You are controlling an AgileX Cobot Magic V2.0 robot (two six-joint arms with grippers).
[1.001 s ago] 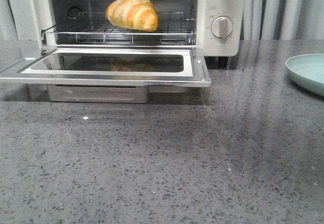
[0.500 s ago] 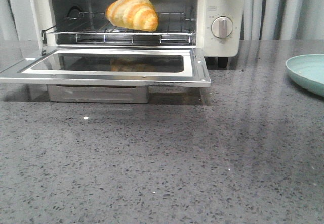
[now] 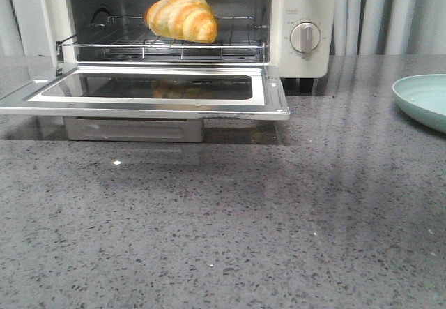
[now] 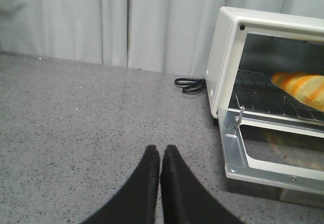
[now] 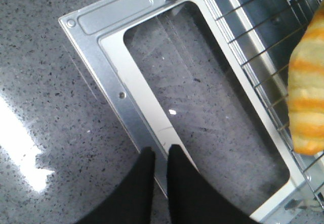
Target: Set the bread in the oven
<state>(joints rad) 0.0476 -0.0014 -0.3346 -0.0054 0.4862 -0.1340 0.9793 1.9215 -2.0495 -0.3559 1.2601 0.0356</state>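
The grey speckled countertop (image 3: 230,225) carries the cream-white toaster oven (image 3: 301,51), its glass-windowed door (image 3: 150,89) dropped flat in front of it. Inside the oven, the wire rack (image 3: 230,44) holds the striped croissant roll (image 3: 181,17) (glossy, lying on its side). A pale green plate (image 3: 425,100) sits well to the oven's right. The right gripper (image 5: 161,155) hangs above the door's edge, fingers nearly together, grasping nothing. The left gripper (image 4: 160,155) is pressed closed and empty, out in front of the oven and to its left.

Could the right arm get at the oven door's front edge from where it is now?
Probably yes. The right gripper, fingers nearly closed and empty, hangs just above the open door of the oven, nothing between them; the bread sits back on the rack.
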